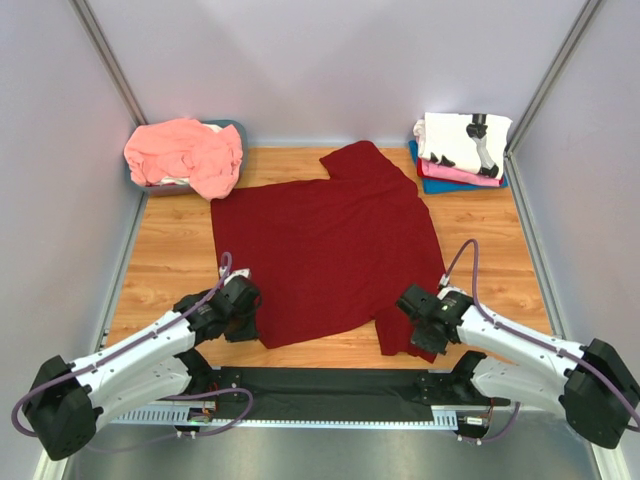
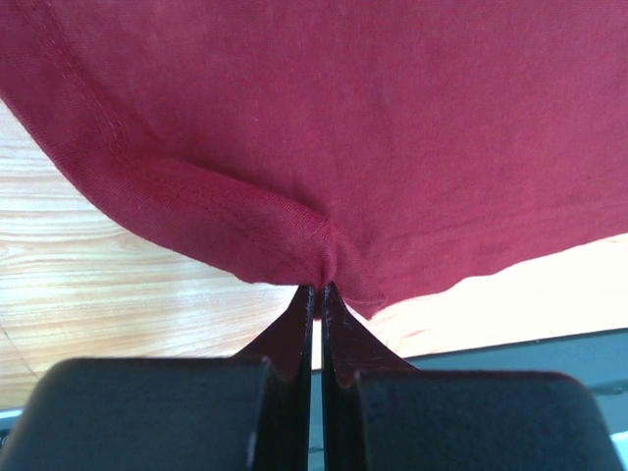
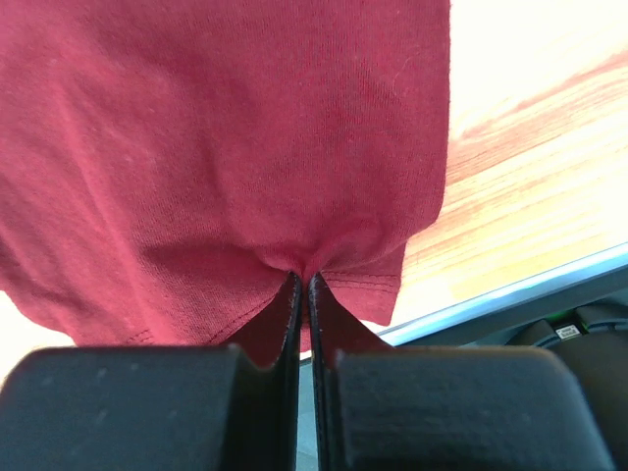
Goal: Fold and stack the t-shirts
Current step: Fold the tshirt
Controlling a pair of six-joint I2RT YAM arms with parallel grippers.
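A plain dark red t-shirt (image 1: 325,245) lies spread on the wooden table, one sleeve pointing to the back. My left gripper (image 1: 243,318) is shut on its near left hem; the left wrist view shows the cloth (image 2: 324,147) bunched at the closed fingertips (image 2: 319,287). My right gripper (image 1: 417,325) is shut on the near right corner, cloth (image 3: 245,147) pinched at the fingertips (image 3: 302,277). A salmon-pink t-shirt (image 1: 185,153) lies crumpled at the back left. A folded stack at the back right has the white t-shirt with black print (image 1: 465,140) on top of pink and blue ones (image 1: 445,180).
The salmon-pink shirt sits in a grey-blue bin (image 1: 235,128). Grey walls (image 1: 320,60) enclose the table on three sides. A black strip and metal rail (image 1: 330,395) run along the near edge between the arm bases.
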